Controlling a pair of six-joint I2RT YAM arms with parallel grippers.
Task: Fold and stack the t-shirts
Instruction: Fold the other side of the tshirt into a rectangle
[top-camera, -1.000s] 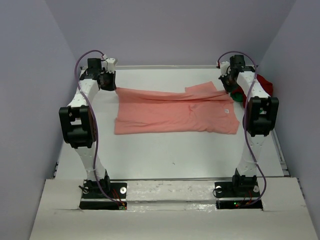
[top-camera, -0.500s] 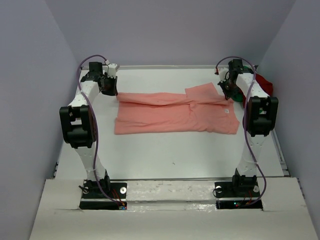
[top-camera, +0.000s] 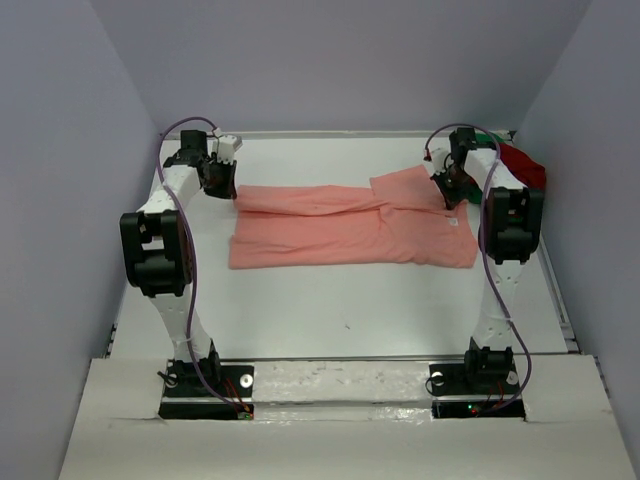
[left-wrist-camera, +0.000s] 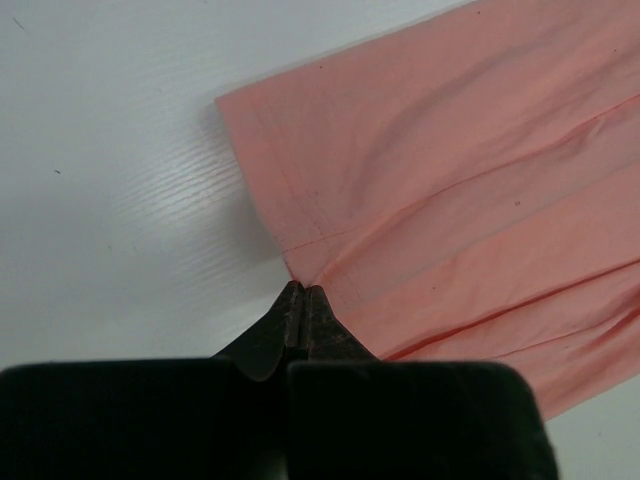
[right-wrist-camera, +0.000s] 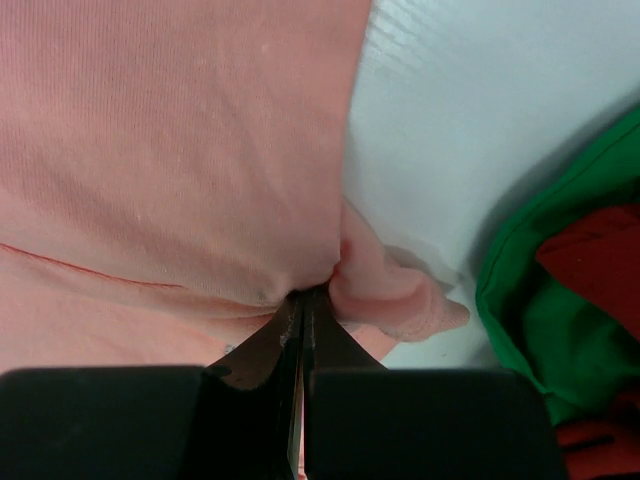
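Fabric pinched at both ends: left gripper (left-wrist-camera: 302, 295) clenched on the hem edge of the salmon-pink shirt (left-wrist-camera: 450, 170), right gripper (right-wrist-camera: 302, 298) clenched on a bunched fold at its other end. Spread on the table (top-camera: 330, 300) ahead of each tool and across the gap between them. For a clean fold, probably best to carry both pinches toward the near edge together, level and taut, then lay edge on edge before letting go. Just right of the right tool: green shirt (right-wrist-camera: 540, 300) and dark red shirt (right-wrist-camera: 600, 255), heaped together, close enough to snag on a wide swing.
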